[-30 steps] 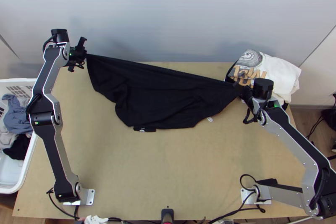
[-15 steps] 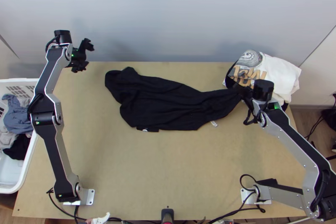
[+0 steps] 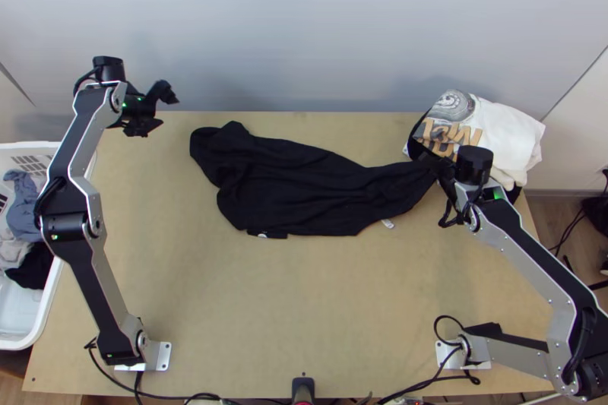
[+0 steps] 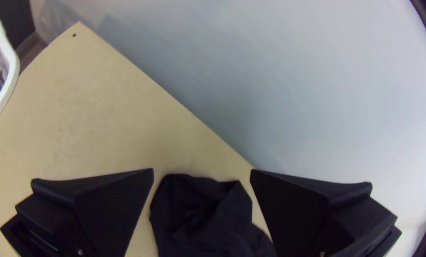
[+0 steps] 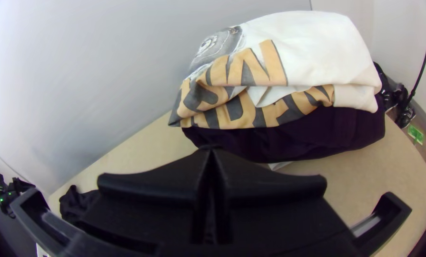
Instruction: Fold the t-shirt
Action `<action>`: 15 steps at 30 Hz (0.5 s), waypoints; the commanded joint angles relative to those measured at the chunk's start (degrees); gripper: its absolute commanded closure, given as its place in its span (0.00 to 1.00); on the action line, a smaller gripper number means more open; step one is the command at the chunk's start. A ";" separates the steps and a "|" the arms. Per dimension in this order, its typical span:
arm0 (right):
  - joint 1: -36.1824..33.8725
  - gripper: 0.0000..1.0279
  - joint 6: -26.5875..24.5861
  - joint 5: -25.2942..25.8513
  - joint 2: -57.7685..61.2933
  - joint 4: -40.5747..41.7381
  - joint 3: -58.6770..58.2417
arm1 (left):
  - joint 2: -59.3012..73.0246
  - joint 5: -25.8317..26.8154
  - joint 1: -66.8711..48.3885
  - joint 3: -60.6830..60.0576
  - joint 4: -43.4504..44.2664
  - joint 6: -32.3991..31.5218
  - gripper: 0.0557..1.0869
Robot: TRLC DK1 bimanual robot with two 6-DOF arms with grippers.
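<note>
The black shirt (image 3: 304,185) lies rumpled along the far part of the table (image 3: 251,314), bunched at its left end. A pale tag (image 3: 388,223) pokes out of its near edge. Its right end narrows up to my right gripper (image 3: 430,157), whose fingers I have pressed together, pinching that end. My left gripper (image 3: 168,110) hangs over the table's far left corner area, fingers spread and apart from the shirt. Just beside my right gripper, a white printed cloth (image 3: 511,135) sits folded on a dark cloth (image 5: 293,138). Left of the table stands a white basket (image 3: 47,312) of clothes.
</note>
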 commanded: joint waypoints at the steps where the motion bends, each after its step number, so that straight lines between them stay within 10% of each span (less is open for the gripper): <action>1: 0.75 0.97 -0.06 -0.02 0.35 0.61 -0.08 | -5.45 -3.40 -3.35 -7.57 -3.83 22.51 0.05; 7: 0.75 0.97 -0.23 -0.02 0.26 0.61 -0.52 | -4.04 -3.57 -3.53 -7.48 -19.83 38.77 0.05; 15: 1.63 0.97 0.47 -0.02 0.70 0.61 -0.79 | -4.04 -3.66 -4.58 -8.19 -14.73 39.03 0.13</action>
